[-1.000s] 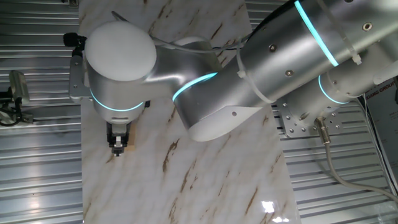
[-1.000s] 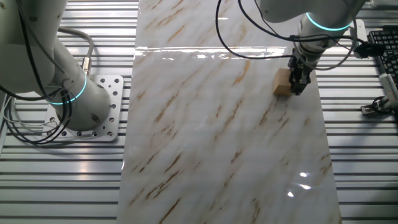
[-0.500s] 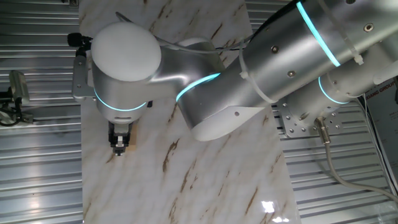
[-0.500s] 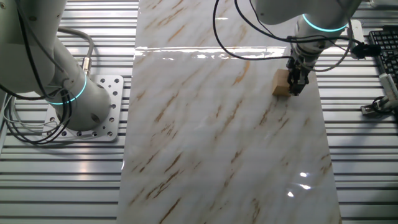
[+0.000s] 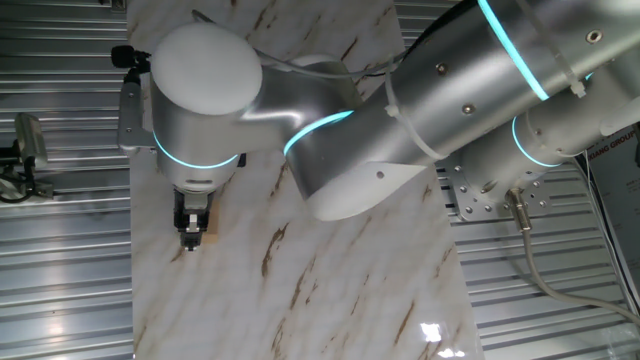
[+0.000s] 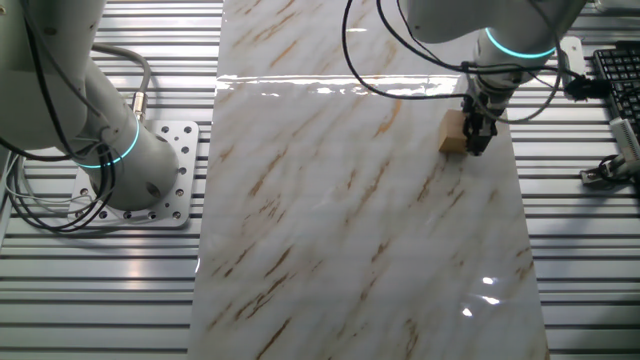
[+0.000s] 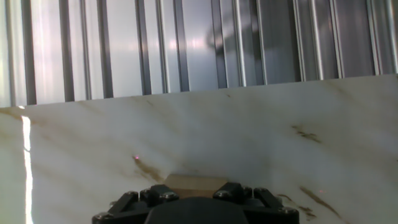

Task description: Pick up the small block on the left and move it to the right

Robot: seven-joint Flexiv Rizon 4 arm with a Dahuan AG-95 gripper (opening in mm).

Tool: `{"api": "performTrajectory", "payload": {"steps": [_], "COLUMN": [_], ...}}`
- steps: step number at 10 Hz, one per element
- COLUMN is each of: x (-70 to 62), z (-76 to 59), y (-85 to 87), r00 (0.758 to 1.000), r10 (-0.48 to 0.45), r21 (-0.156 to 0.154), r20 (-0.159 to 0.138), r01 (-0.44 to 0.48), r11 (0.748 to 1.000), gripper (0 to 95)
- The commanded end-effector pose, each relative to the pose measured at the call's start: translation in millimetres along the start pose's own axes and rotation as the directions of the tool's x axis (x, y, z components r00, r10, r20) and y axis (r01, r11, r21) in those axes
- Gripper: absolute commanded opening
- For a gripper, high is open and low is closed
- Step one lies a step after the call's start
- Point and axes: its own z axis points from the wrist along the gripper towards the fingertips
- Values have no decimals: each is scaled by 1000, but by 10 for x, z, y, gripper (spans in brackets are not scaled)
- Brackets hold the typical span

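The small block (image 6: 454,134), a plain tan wooden cube, sits near the right edge of the marble slab (image 6: 330,230) in the other fixed view. In one fixed view only a sliver of it (image 5: 208,233) shows beside the black fingers. My gripper (image 6: 478,140) points straight down with its jaws on either side of the block, closed against it. In the hand view the block (image 7: 194,182) fills the gap between the fingertips of the gripper (image 7: 196,194). In one fixed view the gripper (image 5: 189,237) hangs under the big silver wrist, near the slab's left edge.
Ribbed metal tabletop (image 6: 100,300) surrounds the slab on both sides. The arm's base plate (image 6: 165,195) with cables stands to one side. A keyboard (image 6: 612,70) and a clamp (image 6: 605,172) lie past the slab's edge near the gripper. The slab's far edge (image 7: 199,92) shows in the hand view.
The wrist has shifted slightly over the block. The block and the fingers stay at nearly the same spot on the slab.
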Motion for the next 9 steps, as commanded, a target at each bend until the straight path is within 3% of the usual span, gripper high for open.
{"api": "performTrajectory", "payload": {"steps": [1,2,3,4,5,7,8,9], "x": [-28,-28,-30,-36,-41,-45,-40,-30], "z": [4,-23,-46,-87,-150,-249,-287,-347], "y": [2,-2,-4,-6,-9,-10,-19,-39], "r00": [1000,1000,1000,1000,1000,999,999,998], "r10": [3,-2,-4,-9,-10,-20,-34,-60], "r21": [-1,4,2,2,0,5,6,1], "r20": [-22,-21,-18,-18,-22,-30,-30,-35], "r01": [-3,2,4,9,10,20,34,61], "r11": [1000,1000,1000,1000,1000,1000,999,998], "gripper": [950,760,760,570,570,190,190,0]}}
